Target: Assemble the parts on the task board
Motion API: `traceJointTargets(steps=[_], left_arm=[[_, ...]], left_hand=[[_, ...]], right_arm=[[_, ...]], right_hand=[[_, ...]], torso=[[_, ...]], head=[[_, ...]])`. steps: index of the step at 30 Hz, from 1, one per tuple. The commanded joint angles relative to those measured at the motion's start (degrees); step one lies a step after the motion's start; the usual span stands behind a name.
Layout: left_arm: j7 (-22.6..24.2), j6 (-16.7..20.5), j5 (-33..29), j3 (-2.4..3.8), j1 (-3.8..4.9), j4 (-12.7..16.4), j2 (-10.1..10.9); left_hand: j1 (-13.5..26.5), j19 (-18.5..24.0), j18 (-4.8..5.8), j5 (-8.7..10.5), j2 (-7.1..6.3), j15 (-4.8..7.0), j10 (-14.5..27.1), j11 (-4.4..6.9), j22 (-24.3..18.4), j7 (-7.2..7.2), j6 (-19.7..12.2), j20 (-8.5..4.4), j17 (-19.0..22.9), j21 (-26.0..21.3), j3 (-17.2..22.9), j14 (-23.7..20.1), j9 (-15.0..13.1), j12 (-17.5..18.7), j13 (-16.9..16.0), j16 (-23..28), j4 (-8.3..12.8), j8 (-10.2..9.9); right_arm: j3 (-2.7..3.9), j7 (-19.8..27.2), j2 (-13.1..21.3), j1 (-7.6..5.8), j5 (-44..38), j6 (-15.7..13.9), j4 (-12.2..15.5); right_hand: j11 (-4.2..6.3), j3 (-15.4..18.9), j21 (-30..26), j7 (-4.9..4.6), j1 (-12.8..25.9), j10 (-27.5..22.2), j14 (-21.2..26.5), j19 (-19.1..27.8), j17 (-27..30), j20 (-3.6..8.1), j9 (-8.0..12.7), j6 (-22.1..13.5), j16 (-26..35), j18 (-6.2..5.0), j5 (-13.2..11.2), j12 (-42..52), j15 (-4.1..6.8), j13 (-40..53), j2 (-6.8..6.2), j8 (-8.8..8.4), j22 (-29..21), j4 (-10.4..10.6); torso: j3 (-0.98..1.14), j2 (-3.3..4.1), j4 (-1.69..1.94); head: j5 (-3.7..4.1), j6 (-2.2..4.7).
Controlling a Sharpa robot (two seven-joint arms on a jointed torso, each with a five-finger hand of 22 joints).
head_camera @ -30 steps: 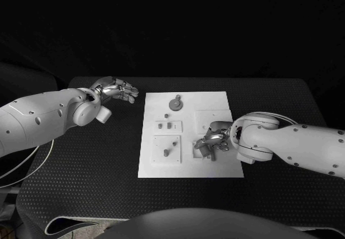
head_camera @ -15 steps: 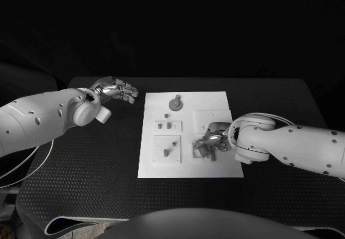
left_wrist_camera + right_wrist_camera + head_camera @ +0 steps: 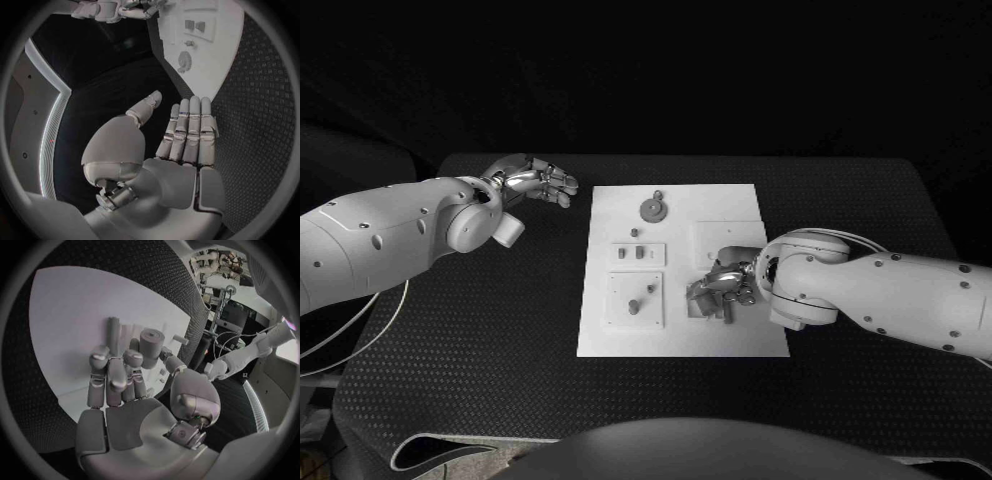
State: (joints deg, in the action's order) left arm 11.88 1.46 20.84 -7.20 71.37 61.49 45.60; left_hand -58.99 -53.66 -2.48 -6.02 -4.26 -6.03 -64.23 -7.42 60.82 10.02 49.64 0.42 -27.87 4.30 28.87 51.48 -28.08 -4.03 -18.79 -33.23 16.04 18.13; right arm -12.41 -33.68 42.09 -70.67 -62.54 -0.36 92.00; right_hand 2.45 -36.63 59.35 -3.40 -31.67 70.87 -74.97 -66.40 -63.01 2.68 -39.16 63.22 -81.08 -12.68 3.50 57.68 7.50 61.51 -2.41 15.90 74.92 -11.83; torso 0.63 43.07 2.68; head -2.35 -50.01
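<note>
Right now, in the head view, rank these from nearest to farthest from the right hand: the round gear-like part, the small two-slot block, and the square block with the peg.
Measured from the right hand:
1. Square block with the peg, lower left of the task board.
2. Small two-slot block, left of middle.
3. Round gear-like part, at the far end.

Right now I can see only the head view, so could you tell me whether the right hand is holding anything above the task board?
Observer: Yes. The right wrist view shows the right hand apparently pinching a grey cylindrical part between thumb and fingers, over the task board.
Operator: Thank you. Is the left hand's palm carrying anything?
Observer: No. The left wrist view shows the left hand empty, fingers straight, over the black table.
</note>
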Motion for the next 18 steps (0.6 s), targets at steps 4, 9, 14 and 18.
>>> traceJointTargets(steps=[4,9,14,18], left_arm=[[0.3,-0.6,-0.3,0.02,0.06,0.1,0.0],[0.3,-0.7,-0.3,0.02,0.06,0.1,0.0],[0.3,-0.6,-0.3,0.02,0.06,0.1,0.0],[0.3,-0.7,-0.3,0.02,0.06,0.1,-0.1]], left_hand=[[0.6,-0.1,-0.34,-0.29,-0.06,-0.14,-0.3,-0.14,-0.1,-0.02,-0.4,0.04,-0.1,0.0,0.0,0.4,0.1,-0.2,0.1,0.4,-0.2,0.3],[0.7,-0.1,-0.34,-0.29,-0.04,-0.14,-0.3,-0.14,-0.1,-0.02,-0.4,0.04,-0.1,0.0,0.0,0.4,0.1,-0.2,0.1,0.4,-0.3,0.3],[0.7,-0.1,-0.35,-0.29,-0.03,-0.14,-0.3,-0.14,-0.1,-0.02,-0.4,0.03,-0.1,0.0,0.0,0.4,0.1,-0.2,0.1,0.4,-0.3,0.3],[0.7,-0.1,-0.35,-0.29,-0.03,-0.14,-0.3,-0.14,-0.1,-0.02,-0.4,0.03,-0.1,0.0,0.0,0.4,0.1,-0.2,0.1,0.4,-0.3,0.4]], right_arm=[[-0.16,-0.2,-0.1,0.25,-1.1,1.0,-0.3],[-0.17,-0.2,-0.1,0.26,-1.2,1.1,-0.3],[-0.18,-0.1,-0.1,0.35,-1.3,1.6,-0.2],[-0.18,0.0,-0.1,0.36,-1.3,1.6,-0.2]], right_hand=[[0.35,-0.2,0.3,-0.08,1.2,-0.2,0.0,0.4,0.1,0.24,0.1,0.1,-0.1,-2.32,0.1,0.1,0.42,0.1,-0.4,-0.26,0.9,0.7],[0.32,-0.3,0.3,-0.12,1.8,-0.2,0.2,0.5,0.3,0.27,0.1,0.0,0.0,-2.32,0.1,0.1,0.45,0.1,-0.82,-0.34,0.9,0.8],[0.3,-0.4,0.3,-0.15,2.2,-0.3,0.3,0.5,0.3,0.34,0.2,-0.1,0.1,-2.32,0.2,0.0,0.49,0.1,-1.56,-0.42,0.9,0.7],[0.28,-0.6,0.3,-0.16,2.2,-0.4,0.3,0.5,0.4,0.38,0.1,-0.1,0.2,-2.32,0.1,0.0,0.51,0.1,-2.04,-0.44,0.9,0.5]], torso=[[0.03,0.01,-0.1],[0.07,0.02,-0.07],[0.09,0.01,-0.11],[0.1,0.0,-0.11]], head=[[0.03,0.01],[0.01,0.01],[0.12,0.01],[0.14,0.01]])
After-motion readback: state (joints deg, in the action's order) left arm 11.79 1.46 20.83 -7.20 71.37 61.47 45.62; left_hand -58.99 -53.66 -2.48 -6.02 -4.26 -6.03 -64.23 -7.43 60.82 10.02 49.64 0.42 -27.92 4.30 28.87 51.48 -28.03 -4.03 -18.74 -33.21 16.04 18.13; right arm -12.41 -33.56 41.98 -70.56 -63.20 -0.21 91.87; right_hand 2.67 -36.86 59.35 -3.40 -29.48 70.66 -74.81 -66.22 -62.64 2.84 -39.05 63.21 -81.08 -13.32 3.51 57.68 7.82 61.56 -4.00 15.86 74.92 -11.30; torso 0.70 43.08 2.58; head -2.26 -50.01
